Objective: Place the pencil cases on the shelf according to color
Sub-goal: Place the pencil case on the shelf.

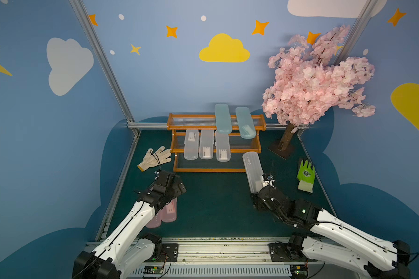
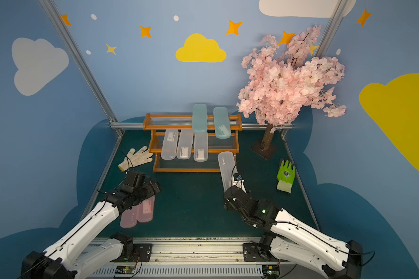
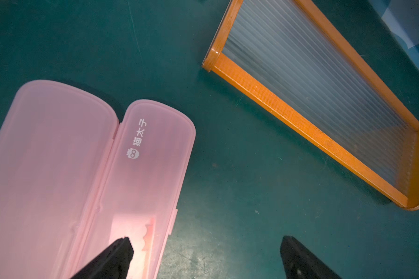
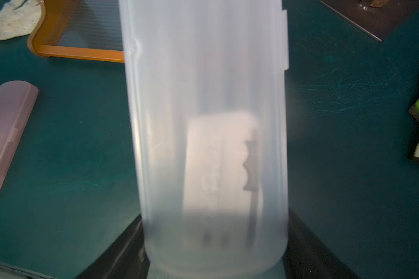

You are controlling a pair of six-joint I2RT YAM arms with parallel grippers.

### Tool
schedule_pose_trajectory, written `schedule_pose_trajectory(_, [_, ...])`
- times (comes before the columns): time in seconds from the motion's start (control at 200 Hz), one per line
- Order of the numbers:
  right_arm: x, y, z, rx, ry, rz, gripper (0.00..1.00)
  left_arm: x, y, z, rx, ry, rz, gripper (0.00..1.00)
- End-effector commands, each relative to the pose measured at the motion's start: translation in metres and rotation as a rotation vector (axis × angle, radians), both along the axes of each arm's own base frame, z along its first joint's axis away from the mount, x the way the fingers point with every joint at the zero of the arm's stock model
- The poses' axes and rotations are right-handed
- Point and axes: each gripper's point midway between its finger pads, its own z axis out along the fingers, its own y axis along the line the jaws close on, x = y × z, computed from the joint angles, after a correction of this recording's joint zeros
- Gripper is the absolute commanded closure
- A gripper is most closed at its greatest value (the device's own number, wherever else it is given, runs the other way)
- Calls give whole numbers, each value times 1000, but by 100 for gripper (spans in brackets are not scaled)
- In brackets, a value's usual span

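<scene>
Blue cloud-painted walls (image 1: 167,79) ring the dark green desk (image 1: 215,212). The right hand (image 1: 261,189) grips a clear pencil case (image 1: 252,169) by one end, near the right corner of the shelf (image 1: 215,170); the left hand (image 3: 208,251) spreads wide above two pink cases (image 3: 58,169).

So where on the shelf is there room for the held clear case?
On the shelf, the middle tier is bare at its right, between the third clear case and the tier's end. The top tier's left half, beside the blue cases, is bare. Crowded: the middle tier's left.
</scene>
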Motion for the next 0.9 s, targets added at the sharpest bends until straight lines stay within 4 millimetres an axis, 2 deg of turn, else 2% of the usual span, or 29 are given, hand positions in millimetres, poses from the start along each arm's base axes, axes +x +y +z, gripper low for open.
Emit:
schedule_pose_trajectory(0.0, [10, 15, 8, 11, 50, 43, 44, 3, -1, 1, 10, -10, -18, 0])
schedule_pose_trajectory(0.13, [33, 19, 12, -1, 59, 7, 45, 3, -1, 0, 19, -1, -25, 0])
schedule_pose_trajectory(0.33, [71, 20, 27, 80, 33, -53, 45, 2, 2, -1, 40, -4, -27, 0])
schedule_pose_trajectory(0.621, [119, 25, 23, 96, 96, -82, 44, 3, 2, -11, 55, 28, -37, 0])
schedule_pose_trajectory(0.896, [155, 35, 14, 132, 91, -184, 50, 5, 0, -17, 52, 42, -37, 0])
